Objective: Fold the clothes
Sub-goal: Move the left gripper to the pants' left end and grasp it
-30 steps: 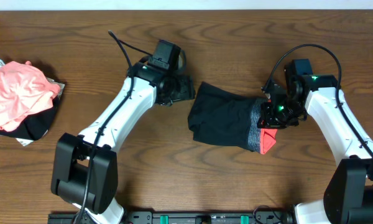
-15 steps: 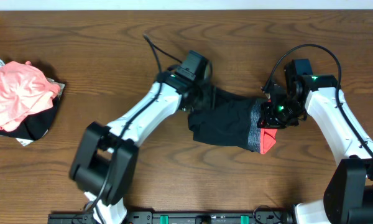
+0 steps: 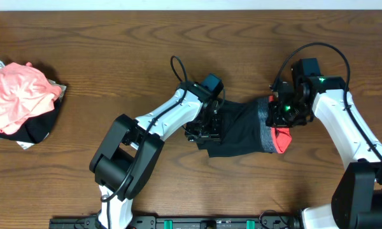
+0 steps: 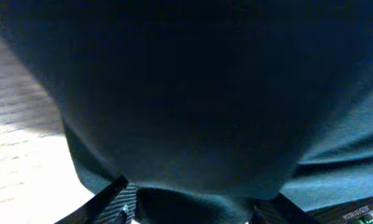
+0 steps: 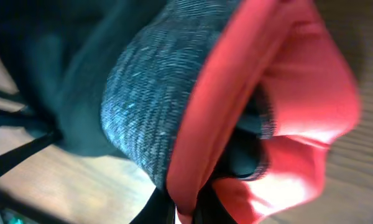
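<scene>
Since dark cloth fills almost the whole left wrist view, the left end effector [image 3: 205, 129] is hard to read. Only two finger tips [image 4: 123, 204] show at the bottom edge, with fabric bulging between them. Can't tell whether they are clamped or apart. Overhead doesn't help: the wrist body covers the tips, and black on black hides the outline.

The black garment [image 3: 242, 130] lies mid-worktop [image 3: 114, 38], between the two arms. Its left part sits under the left wrist, so that edge is hidden. Its right end has a grey waistband [image 3: 263, 127] and a red band [image 3: 281, 141] beyond it.

The right end effector [image 5: 186, 208] is closed on the red band. In the right wrist view the red cloth is pinched between two dark fingers at the bottom of the frame, and the fingers are mostly cut off. That view is very close and soft. Overhead, the right wrist sits over the top of the waistband and blocks the grip point.

A pile [image 3: 35, 130] sits at the worktop's far left, well apart from both arms. A crumpled pink garment [image 3: 16, 95] lies on top of black cloth, and the frame cuts off the pile's left side. A cable [image 3: 315, 51] loops above the right wrist.
</scene>
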Robot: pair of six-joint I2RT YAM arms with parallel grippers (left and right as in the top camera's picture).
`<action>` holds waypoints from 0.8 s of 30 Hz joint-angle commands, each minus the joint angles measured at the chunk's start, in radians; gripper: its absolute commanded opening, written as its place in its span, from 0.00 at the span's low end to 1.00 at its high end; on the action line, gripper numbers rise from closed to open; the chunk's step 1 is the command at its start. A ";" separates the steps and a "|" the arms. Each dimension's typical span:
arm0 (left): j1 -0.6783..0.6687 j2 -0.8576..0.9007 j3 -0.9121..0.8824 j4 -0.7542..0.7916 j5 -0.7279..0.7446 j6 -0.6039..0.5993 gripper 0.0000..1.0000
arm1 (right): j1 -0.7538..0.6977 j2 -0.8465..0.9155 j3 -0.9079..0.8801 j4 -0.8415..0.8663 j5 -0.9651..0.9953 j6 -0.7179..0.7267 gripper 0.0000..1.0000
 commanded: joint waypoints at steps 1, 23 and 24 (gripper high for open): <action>0.014 0.003 -0.007 -0.010 0.009 0.003 0.57 | -0.007 -0.004 -0.004 0.008 0.153 0.096 0.06; 0.037 -0.035 0.024 0.108 -0.041 0.039 0.56 | -0.080 -0.004 -0.004 -0.019 0.293 0.230 0.11; 0.037 -0.055 0.029 0.152 -0.041 0.069 0.51 | -0.078 -0.004 -0.004 -0.018 0.293 0.230 0.11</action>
